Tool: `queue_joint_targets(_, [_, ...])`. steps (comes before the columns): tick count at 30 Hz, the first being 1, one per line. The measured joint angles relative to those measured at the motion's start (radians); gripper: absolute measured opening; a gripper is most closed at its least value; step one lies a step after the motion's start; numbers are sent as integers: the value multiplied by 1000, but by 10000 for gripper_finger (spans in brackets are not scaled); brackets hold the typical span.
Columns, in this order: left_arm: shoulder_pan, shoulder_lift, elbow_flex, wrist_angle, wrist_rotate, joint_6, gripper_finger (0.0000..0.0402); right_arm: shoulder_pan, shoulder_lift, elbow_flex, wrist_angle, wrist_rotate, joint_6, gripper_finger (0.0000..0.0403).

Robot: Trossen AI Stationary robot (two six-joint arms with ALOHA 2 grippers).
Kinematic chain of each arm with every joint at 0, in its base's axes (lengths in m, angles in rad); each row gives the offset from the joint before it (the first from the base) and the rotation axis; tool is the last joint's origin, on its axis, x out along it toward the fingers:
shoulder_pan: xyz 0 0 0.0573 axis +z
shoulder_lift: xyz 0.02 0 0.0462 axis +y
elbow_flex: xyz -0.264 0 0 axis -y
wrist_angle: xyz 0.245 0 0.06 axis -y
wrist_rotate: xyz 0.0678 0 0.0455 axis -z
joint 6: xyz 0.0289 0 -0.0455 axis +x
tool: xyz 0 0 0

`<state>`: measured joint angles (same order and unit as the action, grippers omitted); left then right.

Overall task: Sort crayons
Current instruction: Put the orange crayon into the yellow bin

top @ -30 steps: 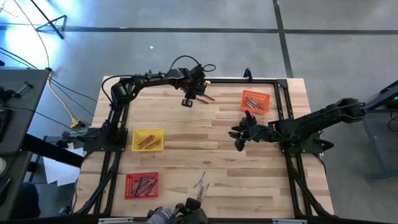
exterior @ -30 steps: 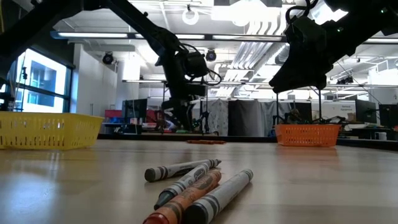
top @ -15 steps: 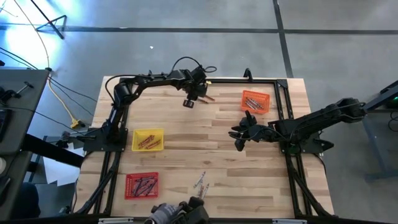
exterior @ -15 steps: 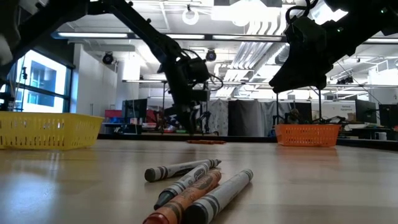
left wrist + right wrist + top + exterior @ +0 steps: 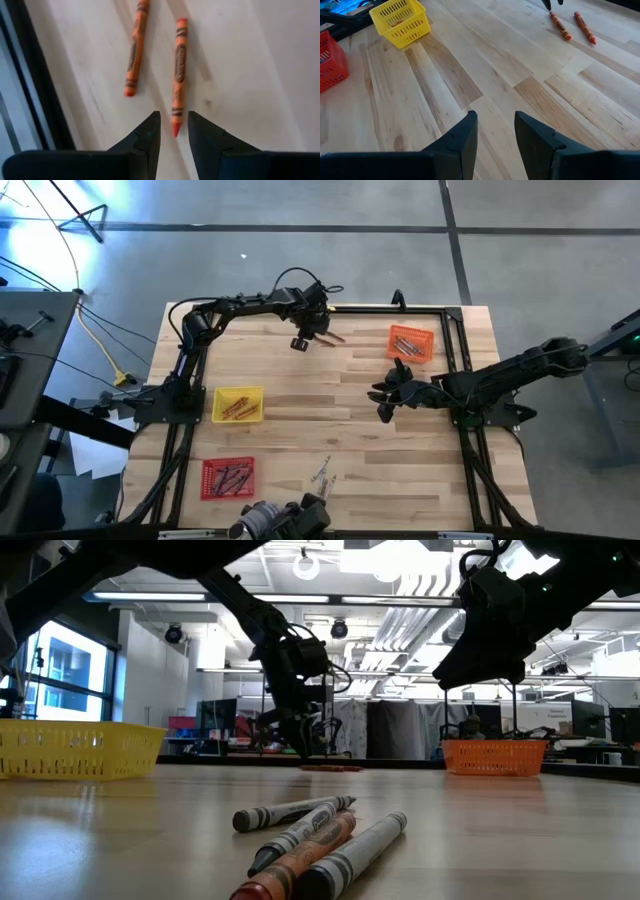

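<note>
High view looks straight down on the whole table (image 5: 400,480); low view sits at tabletop level, facing twelve o'clock — both wrist views share two orange crayons (image 5: 178,75).

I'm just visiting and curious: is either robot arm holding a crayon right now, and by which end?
No. The left gripper is open around one orange crayon's tip, not gripping it. The right gripper is open over bare table.
</note>
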<state>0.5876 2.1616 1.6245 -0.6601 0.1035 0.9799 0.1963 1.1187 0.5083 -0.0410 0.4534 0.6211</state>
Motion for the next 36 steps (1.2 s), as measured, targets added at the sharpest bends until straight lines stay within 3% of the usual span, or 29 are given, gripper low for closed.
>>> queue_joint_targets(8, [23,12,0,8,53,10,60,0,0,0,0,0,0,125])
queue_joint_targets(25, [62,67,13,-22,154,19,55,0,0,0,0,0,0,125])
queue_joint_targets(32, [62,67,13,-26,150,-23,9,0,0,0,0,0,0,125])
queue_joint_targets(36, [62,67,13,-33,151,-58,5,0,0,0,0,0,0,125])
